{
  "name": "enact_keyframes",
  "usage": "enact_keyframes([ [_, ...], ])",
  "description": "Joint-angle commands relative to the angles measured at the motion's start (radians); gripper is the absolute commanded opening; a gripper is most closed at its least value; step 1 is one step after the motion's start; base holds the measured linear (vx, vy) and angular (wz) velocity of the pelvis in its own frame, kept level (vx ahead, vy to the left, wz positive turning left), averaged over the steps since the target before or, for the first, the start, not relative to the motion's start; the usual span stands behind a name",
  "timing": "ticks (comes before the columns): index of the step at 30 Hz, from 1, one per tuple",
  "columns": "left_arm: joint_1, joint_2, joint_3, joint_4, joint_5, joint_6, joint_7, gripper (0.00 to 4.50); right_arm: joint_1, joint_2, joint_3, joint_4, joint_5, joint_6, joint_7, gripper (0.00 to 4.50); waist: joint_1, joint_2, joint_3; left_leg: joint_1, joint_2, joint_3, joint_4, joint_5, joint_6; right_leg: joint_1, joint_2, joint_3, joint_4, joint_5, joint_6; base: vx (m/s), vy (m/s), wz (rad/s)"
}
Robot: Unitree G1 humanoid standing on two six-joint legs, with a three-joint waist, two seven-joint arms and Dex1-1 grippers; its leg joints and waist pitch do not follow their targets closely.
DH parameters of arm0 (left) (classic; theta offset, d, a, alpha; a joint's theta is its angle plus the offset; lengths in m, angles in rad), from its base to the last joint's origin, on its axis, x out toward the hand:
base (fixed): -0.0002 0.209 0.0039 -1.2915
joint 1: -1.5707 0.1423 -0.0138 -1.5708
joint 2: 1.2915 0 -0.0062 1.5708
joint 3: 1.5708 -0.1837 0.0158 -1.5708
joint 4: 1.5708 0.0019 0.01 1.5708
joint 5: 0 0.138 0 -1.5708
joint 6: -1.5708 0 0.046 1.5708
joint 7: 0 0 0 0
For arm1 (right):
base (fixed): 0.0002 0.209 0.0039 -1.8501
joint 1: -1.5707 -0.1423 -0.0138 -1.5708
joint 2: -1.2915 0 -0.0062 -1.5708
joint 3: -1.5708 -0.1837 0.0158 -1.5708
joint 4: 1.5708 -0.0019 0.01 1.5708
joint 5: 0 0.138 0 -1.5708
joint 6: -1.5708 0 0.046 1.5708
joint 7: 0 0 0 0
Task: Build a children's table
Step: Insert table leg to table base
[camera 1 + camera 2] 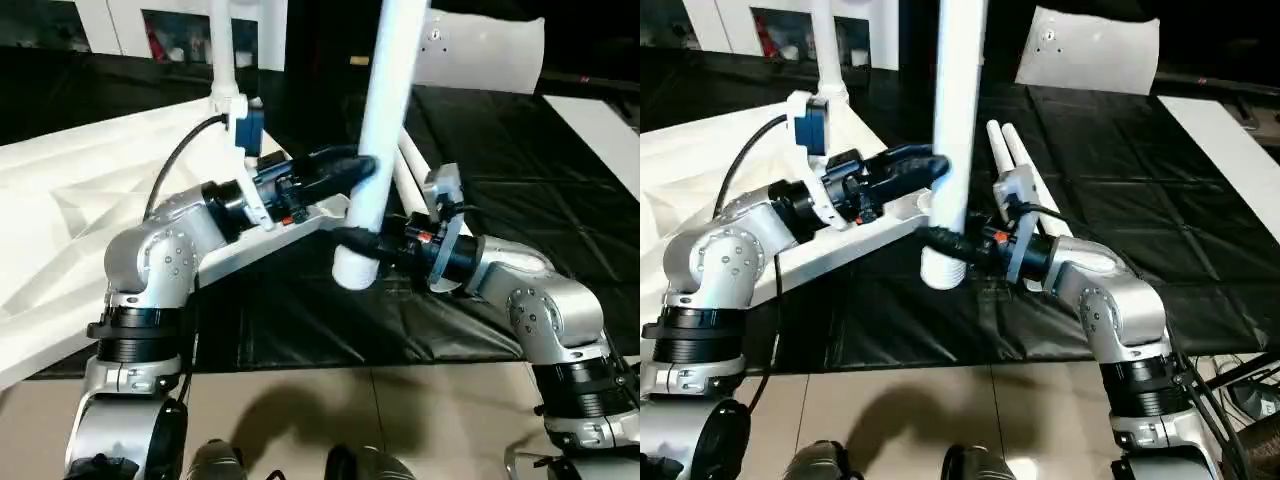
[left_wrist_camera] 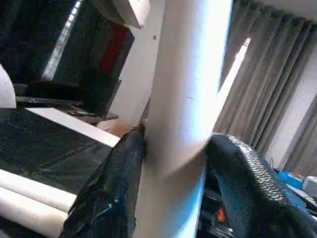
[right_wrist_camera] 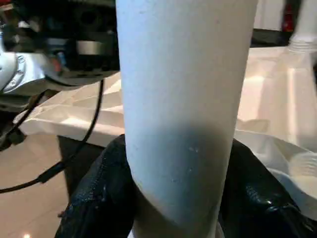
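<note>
The right hand (image 1: 943, 240) grasps the white leg (image 1: 955, 140) near its lower end; the left hand (image 1: 940, 172) is released around it.

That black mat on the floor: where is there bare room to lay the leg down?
The black mat is bare between the two lying legs and the white board. It is crowded by the tabletop, where both hands meet at the upright leg.

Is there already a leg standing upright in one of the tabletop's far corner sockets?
Yes, an upright leg rises from the far corner of the tabletop.
</note>
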Motion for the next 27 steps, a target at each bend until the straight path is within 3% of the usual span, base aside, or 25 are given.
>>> enact_keyframes([
  [1,-0.016,-0.021,-0.023,-0.010,0.011,-0.009,0.023,2.70,0.009,-0.015,0.013,-0.035,0.004,0.010,0.016,1.90,0.003,0.016,-0.112,0.021,0.004,0.006,-0.058,-0.229,-0.003,0.062,-0.065,0.040,-0.087,-0.382,-0.122,0.000,0.000,0.00],
  [5,-0.002,-0.038,-0.012,-0.057,-0.065,0.053,0.003,2.85,0.016,-0.023,0.023,-0.040,-0.003,0.014,0.017,1.90,0.008,0.014,-0.116,0.019,0.004,0.004,-0.055,-0.225,-0.010,0.065,-0.067,0.038,-0.083,-0.386,-0.118,0.000,0.000,0.00],
  [9,0.019,-0.039,-0.040,-0.081,-0.055,0.055,0.029,2.85,0.021,-0.025,0.027,-0.038,-0.007,0.013,0.015,1.90,0.007,0.018,-0.117,0.021,0.005,0.002,-0.056,-0.229,-0.011,0.064,-0.065,0.037,-0.083,-0.363,-0.120,0.000,0.000,0.00],
  [16,0.019,-0.059,-0.013,-0.076,-0.062,0.057,0.086,2.20,0.022,-0.020,0.022,-0.040,-0.008,0.009,-0.001,1.90,0.007,0.019,-0.123,0.021,0.002,0.002,-0.057,-0.246,-0.011,0.067,-0.063,0.035,-0.087,-0.376,-0.108,0.000,0.000,0.00],
  [27,0.011,-0.046,-0.013,-0.058,-0.019,0.027,0.146,1.98,0.024,-0.024,0.025,-0.043,-0.024,-0.004,-0.019,1.90,0.008,0.021,-0.125,0.020,0.001,0.000,-0.056,-0.247,-0.012,0.066,-0.062,0.033,-0.087,-0.380,-0.100,0.000,0.000,0.00],
])
